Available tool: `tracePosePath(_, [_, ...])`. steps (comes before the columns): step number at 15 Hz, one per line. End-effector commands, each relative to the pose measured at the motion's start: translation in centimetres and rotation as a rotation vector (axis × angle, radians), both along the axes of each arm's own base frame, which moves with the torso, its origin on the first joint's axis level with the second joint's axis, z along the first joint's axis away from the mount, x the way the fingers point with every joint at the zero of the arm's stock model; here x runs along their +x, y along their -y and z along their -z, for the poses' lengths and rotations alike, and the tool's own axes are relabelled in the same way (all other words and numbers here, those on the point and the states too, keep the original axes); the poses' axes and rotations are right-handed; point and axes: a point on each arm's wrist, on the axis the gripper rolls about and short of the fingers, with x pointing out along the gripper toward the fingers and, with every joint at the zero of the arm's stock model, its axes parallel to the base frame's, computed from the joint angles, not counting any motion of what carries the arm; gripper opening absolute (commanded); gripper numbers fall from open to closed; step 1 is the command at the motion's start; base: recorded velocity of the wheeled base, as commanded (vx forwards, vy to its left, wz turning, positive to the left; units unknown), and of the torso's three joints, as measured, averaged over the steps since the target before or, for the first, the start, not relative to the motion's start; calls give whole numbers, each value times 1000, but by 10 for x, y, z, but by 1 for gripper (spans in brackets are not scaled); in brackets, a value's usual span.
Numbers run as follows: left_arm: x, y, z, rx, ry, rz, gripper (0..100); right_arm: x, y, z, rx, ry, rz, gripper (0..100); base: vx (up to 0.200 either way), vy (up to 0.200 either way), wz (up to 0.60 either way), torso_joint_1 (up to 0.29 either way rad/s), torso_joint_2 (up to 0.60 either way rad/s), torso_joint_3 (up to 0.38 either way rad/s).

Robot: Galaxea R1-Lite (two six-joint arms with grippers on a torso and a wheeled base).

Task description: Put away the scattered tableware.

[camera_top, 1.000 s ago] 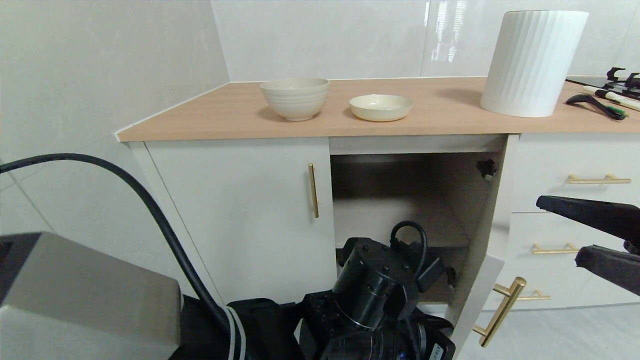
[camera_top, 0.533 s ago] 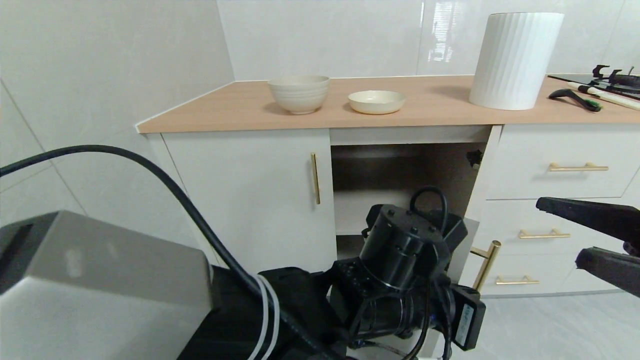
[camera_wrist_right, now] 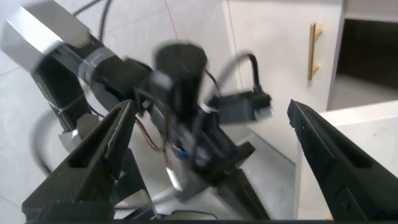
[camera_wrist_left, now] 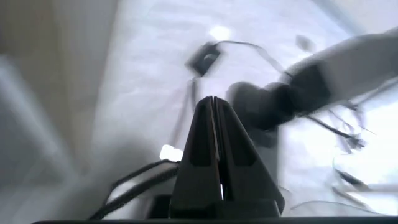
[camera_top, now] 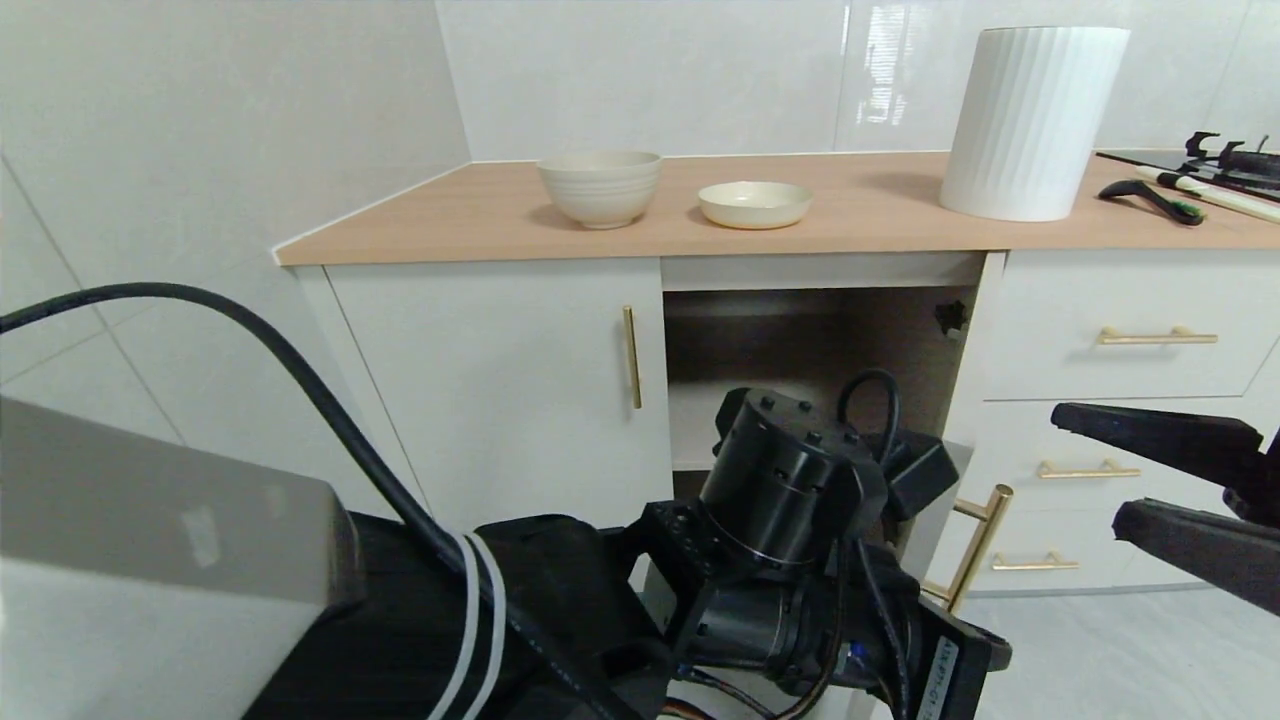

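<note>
A ribbed cream bowl [camera_top: 600, 187] and a shallow cream dish [camera_top: 755, 203] stand side by side on the wooden counter [camera_top: 450, 220]. Below them the cupboard compartment [camera_top: 800, 350] is open, its door [camera_top: 940, 500] swung out with a gold handle [camera_top: 975, 545]. My left arm's wrist [camera_top: 790, 480] hangs low in front of that opening. In the left wrist view my left gripper [camera_wrist_left: 213, 102] is shut with nothing in it, over the floor. My right gripper [camera_top: 1087, 464] is open and empty at the right edge, level with the drawers; in the right wrist view it [camera_wrist_right: 210, 107] faces the left arm [camera_wrist_right: 186, 81].
A tall white ribbed cylinder [camera_top: 1030, 120] stands on the counter to the right, with dark utensils [camera_top: 1150, 195] beyond it. Drawers with gold handles [camera_top: 1155, 337] fill the right side. The closed left door [camera_top: 500, 400] and a tiled wall bound the left.
The head camera drew back from the counter early on. My left wrist rose in front of the open compartment. My right gripper edged a little to the left.
</note>
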Motion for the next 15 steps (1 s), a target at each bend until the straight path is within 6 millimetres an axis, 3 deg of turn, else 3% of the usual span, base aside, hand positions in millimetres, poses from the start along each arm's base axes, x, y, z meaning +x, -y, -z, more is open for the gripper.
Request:
tracePosePath(1, [-2, 10, -9, -56, 24, 32, 0, 2, -1, 1, -4, -6, 0, 100, 0, 0, 0, 0, 0, 0])
tracePosePath(2, [-3, 20, -6, -64, 31, 42, 0, 2, -1, 0, -2, -4, 0, 100, 0, 0, 0, 0, 0, 0])
tracePosePath(4, [-10, 9, -9, -45, 33, 22, 0, 3, -2, 2, -6, -10, 0, 100, 0, 0, 0, 0, 0, 0])
tracePosePath(6, [-25, -57, -18, 4, 26, -37, 0, 3, -1, 1, -4, -8, 5, 100, 0, 0, 0, 0, 0, 0])
tracePosePath(7, [-25, -110, -28, 20, 45, -125, 0, 3, 1, 0, -1, -1, 16, 100, 0, 0, 0, 0, 0, 0])
tracePosePath(8, [-15, -146, -27, 66, 65, -217, 0, 4, 2, -2, 3, 4, 26, 100, 0, 0, 0, 0, 0, 0])
tracePosePath(9, [2, -167, -24, 100, 92, -288, 0, 4, 2, -2, 3, 4, 26, 100, 0, 0, 0, 0, 0, 0])
tracePosePath(10, [20, -168, -19, 109, 100, -323, 0, 4, 2, -2, 3, 4, 26, 100, 0, 0, 0, 0, 0, 0])
tracePosePath(12, [61, -139, 2, 114, 122, -345, 0, 4, 1, -1, 1, 1, 26, 100, 0, 0, 0, 0, 0, 0])
tracePosePath(14, [85, -96, 23, 138, 157, -359, 0, 4, 2, -2, 3, 4, 26, 100, 0, 0, 0, 0, 0, 0])
tracePosePath(15, [85, -78, 30, 144, 161, -340, 0, 4, 2, -1, 2, 3, 26, 100, 0, 0, 0, 0, 0, 0])
